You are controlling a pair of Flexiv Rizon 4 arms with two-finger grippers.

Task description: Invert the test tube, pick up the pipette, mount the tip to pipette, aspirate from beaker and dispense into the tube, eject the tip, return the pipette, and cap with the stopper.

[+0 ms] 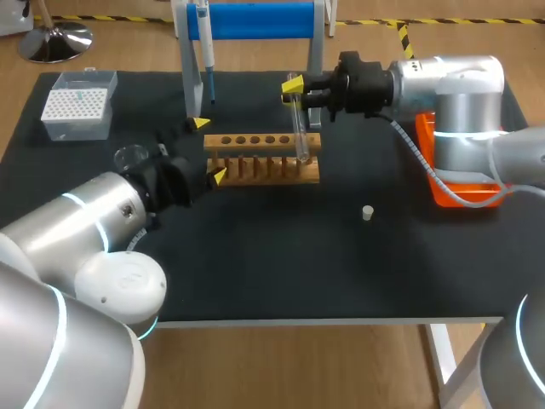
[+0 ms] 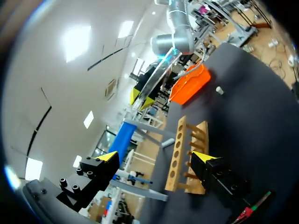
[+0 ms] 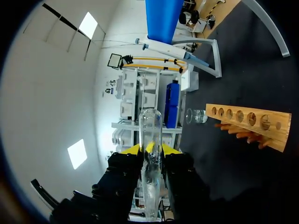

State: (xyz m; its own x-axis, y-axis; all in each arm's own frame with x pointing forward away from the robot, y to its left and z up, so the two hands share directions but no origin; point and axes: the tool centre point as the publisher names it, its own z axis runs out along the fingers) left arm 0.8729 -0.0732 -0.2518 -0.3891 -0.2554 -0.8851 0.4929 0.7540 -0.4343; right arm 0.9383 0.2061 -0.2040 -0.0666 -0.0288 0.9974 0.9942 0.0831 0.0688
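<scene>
Test tube (image 1: pixel 299 128) is off the table, clamped between the two yellow-tipped fingers of the right gripper (image 1: pixel 301 92) near its back end. It is held roughly level above the right end of the wooden rack (image 1: pixel 264 158), its front end well above the rack's top board. From the right wrist view the glass runs crosswise to the fingers, but I cannot say for sure which end is the mouth. The left gripper (image 1: pixel 210 150) sits at the rack's left end with its fingers spread wide and nothing between them, the rack's end just ahead of it. The pipette (image 1: pixel 205 51) hangs on its stand behind the rack, the tip box (image 1: pixel 78 106) lies well off to the rack's left and behind it, the beaker (image 1: pixel 130 156) stands to the left of the rack, and the stopper (image 1: pixel 367 212) rests on the mat in front of the rack's right end. My reading is that the first step, inverting the tube, is in hand and everything after it is untouched. The next move probably calls for the left gripper to go to the pipette. The tube must meanwhile stay held in the right gripper, not be seated in the rack.
</scene>
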